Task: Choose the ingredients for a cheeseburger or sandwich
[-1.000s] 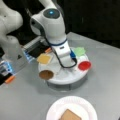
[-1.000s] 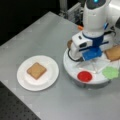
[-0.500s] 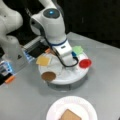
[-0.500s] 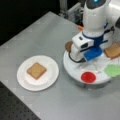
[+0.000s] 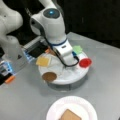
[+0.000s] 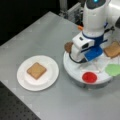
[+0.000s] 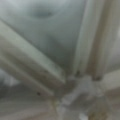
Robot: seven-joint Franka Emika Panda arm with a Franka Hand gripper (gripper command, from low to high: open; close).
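Ingredients sit on a white round tray (image 5: 75, 76): a tan bread slice (image 5: 43, 61), a dark brown patty (image 5: 49, 76), a red disc (image 5: 85, 62) and a green piece (image 6: 113, 69). Another bread slice (image 6: 36, 70) lies on the white plate (image 6: 51, 80) on the tabletop (image 6: 37, 35). The tool (image 6: 83, 61) is low over the tray's middle; whether it is parted or holds anything cannot be told.

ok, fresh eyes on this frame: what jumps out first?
The white arm bent low over the round divided tray, with its gripper down at the tray's centre. Around it lie a red disc, a green piece, a dark brown patty and a tan slice. At a front view's left, a white plate already holds one bread slice.
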